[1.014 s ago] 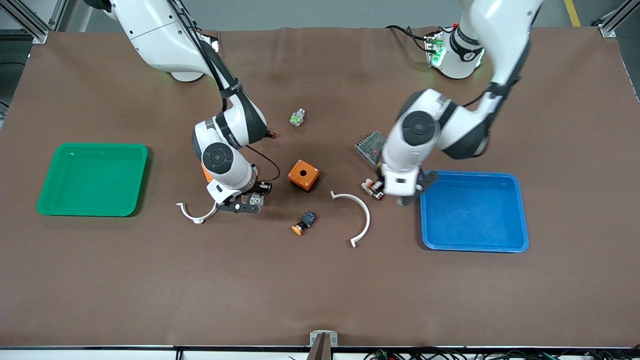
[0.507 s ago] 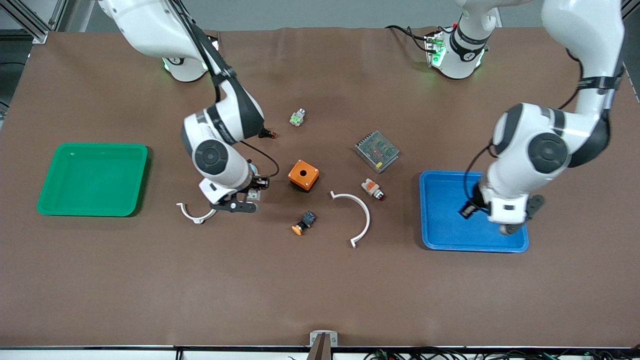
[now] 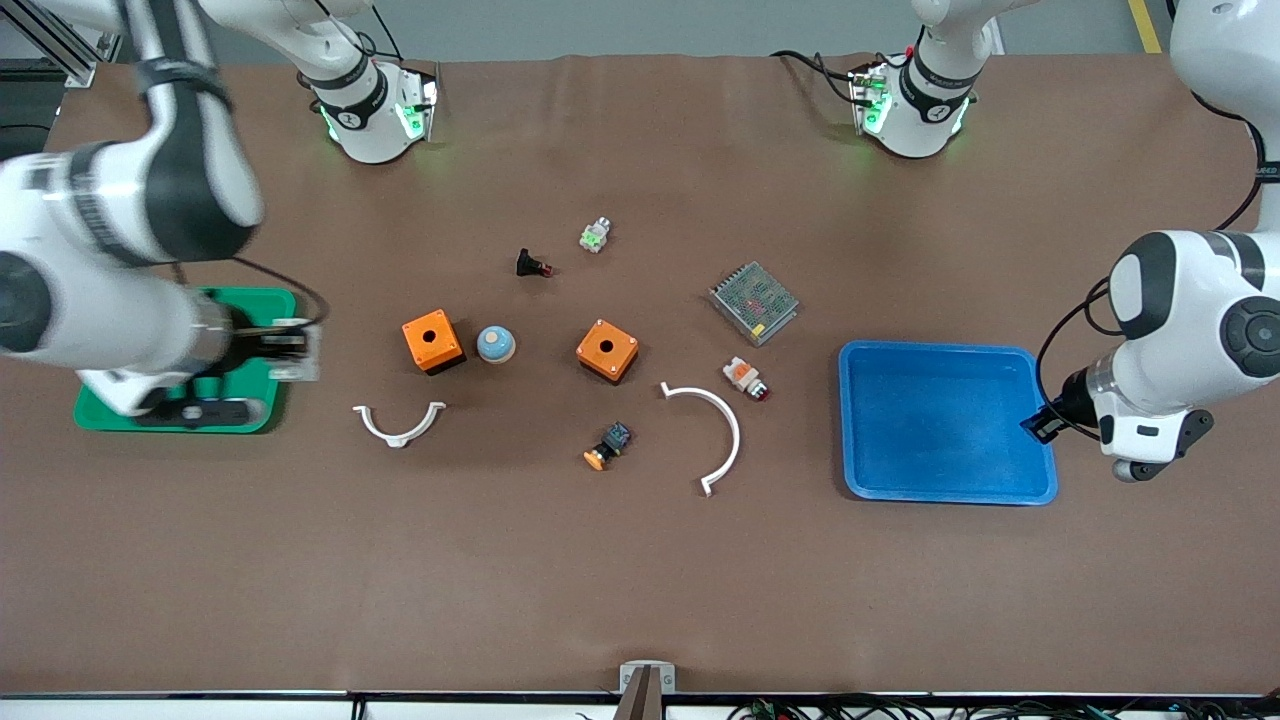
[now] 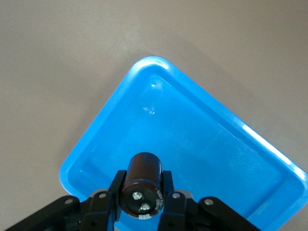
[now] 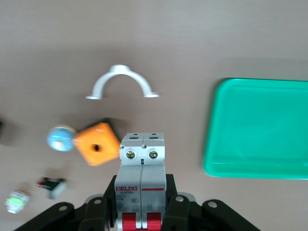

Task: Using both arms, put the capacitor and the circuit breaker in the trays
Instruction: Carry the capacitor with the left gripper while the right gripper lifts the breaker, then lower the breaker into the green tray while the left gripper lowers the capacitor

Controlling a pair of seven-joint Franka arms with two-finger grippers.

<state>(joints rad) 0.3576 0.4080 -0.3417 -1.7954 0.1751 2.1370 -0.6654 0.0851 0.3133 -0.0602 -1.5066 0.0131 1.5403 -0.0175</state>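
Both parts are already picked and riding up in the air. The left end effector (image 4: 141,204) has the capacitor (image 4: 142,190) pinched between its fingers, shiny end facing the wrist camera, hanging over the blue tray (image 3: 1040,420) at the corner toward the left arm's end of the bench, so that tray looks like its drop spot. The right end effector (image 5: 142,211) clamps the circuit breaker (image 5: 142,180) by its sides, red levers toward the wrist, over the edge of the green tray (image 3: 130,300), probably so it goes down flat there.
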